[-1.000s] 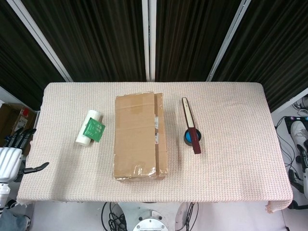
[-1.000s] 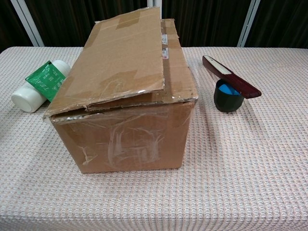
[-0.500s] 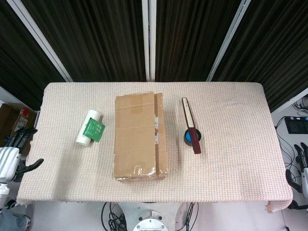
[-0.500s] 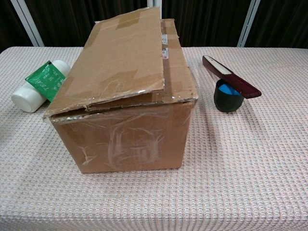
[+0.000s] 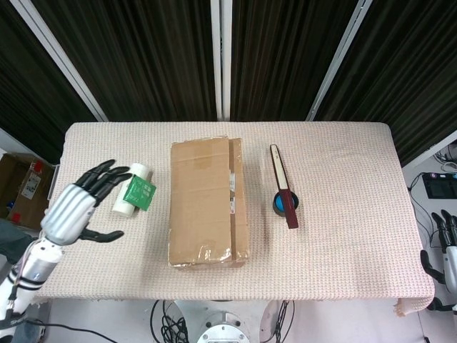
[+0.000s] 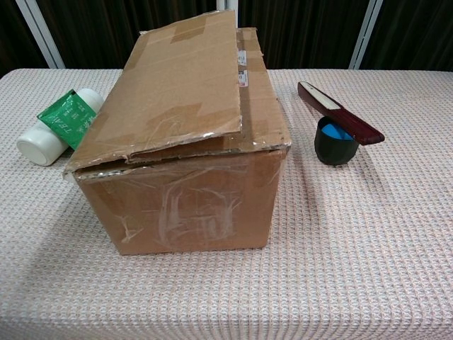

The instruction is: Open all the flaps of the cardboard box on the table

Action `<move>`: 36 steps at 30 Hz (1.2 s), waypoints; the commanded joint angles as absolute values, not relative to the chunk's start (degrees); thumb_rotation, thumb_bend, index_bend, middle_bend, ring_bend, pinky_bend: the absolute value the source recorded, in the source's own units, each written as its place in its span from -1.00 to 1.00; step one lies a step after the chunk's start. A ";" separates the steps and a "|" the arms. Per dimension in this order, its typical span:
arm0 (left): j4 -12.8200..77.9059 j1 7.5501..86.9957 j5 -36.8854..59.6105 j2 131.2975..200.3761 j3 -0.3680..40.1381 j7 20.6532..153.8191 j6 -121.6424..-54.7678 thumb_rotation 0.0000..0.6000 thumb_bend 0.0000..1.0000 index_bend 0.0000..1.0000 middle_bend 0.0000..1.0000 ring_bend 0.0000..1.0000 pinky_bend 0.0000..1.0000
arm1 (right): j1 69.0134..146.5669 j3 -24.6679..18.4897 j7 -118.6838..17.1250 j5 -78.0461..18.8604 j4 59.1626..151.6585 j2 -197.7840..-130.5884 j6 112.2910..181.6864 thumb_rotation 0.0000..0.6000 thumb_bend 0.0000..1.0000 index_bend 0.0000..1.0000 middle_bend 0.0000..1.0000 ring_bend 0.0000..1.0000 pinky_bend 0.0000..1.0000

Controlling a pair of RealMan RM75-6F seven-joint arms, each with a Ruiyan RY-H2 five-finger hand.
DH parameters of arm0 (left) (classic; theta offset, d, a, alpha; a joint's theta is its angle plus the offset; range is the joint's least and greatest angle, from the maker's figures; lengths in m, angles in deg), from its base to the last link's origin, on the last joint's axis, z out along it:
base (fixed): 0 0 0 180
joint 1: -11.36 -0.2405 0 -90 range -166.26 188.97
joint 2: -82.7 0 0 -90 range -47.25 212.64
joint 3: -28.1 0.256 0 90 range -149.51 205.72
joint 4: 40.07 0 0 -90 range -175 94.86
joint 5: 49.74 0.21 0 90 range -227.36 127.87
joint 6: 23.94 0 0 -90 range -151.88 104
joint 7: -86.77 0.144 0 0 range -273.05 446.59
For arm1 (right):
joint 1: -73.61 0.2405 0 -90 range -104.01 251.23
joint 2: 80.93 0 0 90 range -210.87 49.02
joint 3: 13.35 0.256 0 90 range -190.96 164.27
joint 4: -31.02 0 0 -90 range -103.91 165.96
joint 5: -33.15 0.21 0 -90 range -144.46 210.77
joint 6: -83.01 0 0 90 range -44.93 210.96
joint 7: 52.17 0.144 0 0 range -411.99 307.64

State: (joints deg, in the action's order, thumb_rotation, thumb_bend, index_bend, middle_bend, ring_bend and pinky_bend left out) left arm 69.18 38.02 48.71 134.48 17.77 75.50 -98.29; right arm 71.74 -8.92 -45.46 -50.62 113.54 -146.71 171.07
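Note:
The cardboard box (image 5: 208, 202) stands in the middle of the table, long side running front to back. Its top flaps lie down; in the chest view the left flap (image 6: 177, 88) overlaps the right one and lifts slightly at the front edge. My left hand (image 5: 77, 206) hovers over the table's left part, fingers spread and empty, left of the box. At the far right edge of the head view my right hand (image 5: 448, 250) hangs off the table; its fingers look spread. Neither hand shows in the chest view.
A white cylinder with a green packet resting on it lies between my left hand and the box. Right of the box, a dark red and white stick (image 5: 282, 184) rests across a small dark cup with blue inside (image 6: 335, 142). A woven cloth (image 5: 343, 236) covers the table.
My left hand has risen from beside the table's left edge and moved in over the table toward the white cylinder. The right hand shifted slightly at the right edge. The box is unchanged.

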 commanded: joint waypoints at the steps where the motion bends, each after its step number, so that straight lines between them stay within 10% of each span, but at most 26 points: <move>1: 74.48 49.84 48.10 134.14 12.71 77.39 -84.60 -1.00 -1.00 -0.69 -0.70 -0.91 -0.65 | 71.69 -8.94 -45.35 -50.57 113.62 -146.85 171.12 1.00 -0.31 -1.00 -1.00 -1.00 -1.00; 11: 73.42 65.98 38.84 139.34 8.47 81.89 -65.72 -1.00 -1.00 -0.60 -0.63 -0.91 -0.65 | 70.91 -8.95 -43.36 -50.02 112.40 -146.76 171.69 1.00 -0.31 -1.00 -1.00 -1.00 -1.00; 36: 68.93 75.82 29.24 148.67 13.76 92.08 -58.44 -1.00 -1.00 -0.58 -0.52 -0.91 -0.65 | 70.92 -8.92 -39.46 -49.94 110.70 -146.59 170.72 1.00 -0.31 -1.00 -1.00 -1.00 -1.00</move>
